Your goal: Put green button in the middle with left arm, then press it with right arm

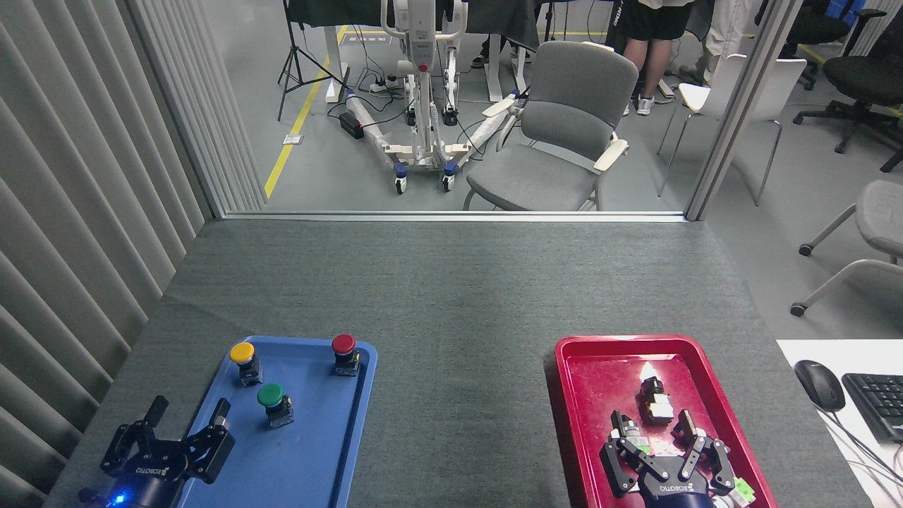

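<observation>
The green button (271, 400) stands upright in the blue tray (314, 451), between a yellow-capped button (245, 360) and a red-capped button (345, 352). My left gripper (189, 413) hovers at the tray's left edge, open and empty, a short way left of the green button. The bare dark grey mat in the middle (458, 367) lies between the two trays. My right gripper (652, 425) is open over the red tray (575, 395), its fingers either side of small parts lying there.
A small black and metal switch body (655, 402) lies in the red tray. A mouse (818, 384) and keyboard (878, 402) rest on a white desk at the right. Beyond the table's far edge stand a grey chair (557, 134) and a person's legs (649, 67).
</observation>
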You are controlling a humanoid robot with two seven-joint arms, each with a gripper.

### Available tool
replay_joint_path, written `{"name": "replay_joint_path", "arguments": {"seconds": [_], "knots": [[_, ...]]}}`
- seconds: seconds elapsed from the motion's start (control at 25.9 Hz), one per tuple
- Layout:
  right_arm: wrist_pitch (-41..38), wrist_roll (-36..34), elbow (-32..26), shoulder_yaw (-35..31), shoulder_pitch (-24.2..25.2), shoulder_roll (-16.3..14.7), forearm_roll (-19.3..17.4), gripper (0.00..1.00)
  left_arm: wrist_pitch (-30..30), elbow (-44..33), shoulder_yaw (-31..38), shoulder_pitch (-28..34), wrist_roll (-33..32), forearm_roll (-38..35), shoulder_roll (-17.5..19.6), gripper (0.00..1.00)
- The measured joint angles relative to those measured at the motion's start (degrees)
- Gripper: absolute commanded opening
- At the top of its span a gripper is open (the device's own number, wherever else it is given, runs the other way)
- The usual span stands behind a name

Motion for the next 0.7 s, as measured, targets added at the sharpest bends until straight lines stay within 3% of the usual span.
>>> {"name": "replay_joint_path", "arguments": {"seconds": [0.7], "knots": [[0.1, 0.5, 0.1, 0.1, -1.2, 1.4, 0.1, 1.0, -2.9, -2.9, 5.7, 2.8, -2.2, 0.5, -0.1, 0.99]]}}
